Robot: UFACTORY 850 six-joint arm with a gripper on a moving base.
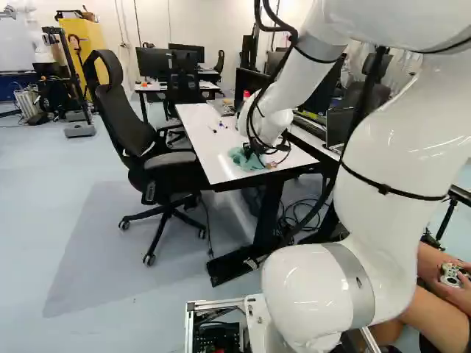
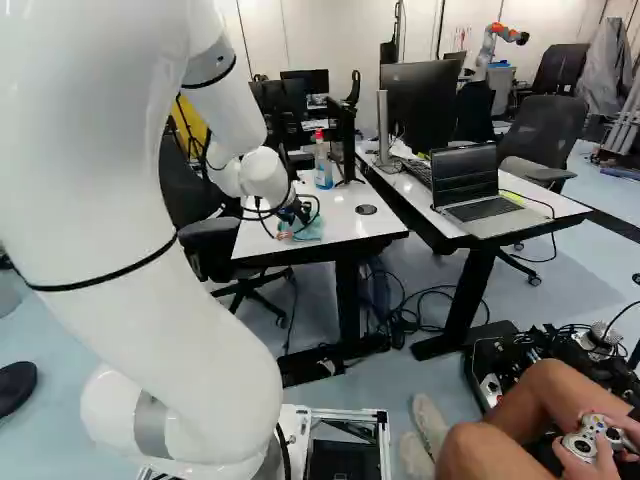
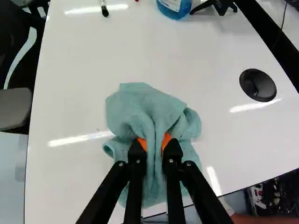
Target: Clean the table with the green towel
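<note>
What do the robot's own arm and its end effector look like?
The arm is glossy white and rounded, with a grey band near its base, thin black straps and black cables. The end effector is black, with two fingers and orange pads.

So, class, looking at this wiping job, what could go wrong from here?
The towel is bunched in the gripper and might leave patches unwiped. A stroke ahead could tip the bottle or roll the marker away. The towel also lies near the edge of the table and may slip over.

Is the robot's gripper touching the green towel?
Touching. The wrist view shows both orange pads of the gripper pinching a fold of the towel.
</note>
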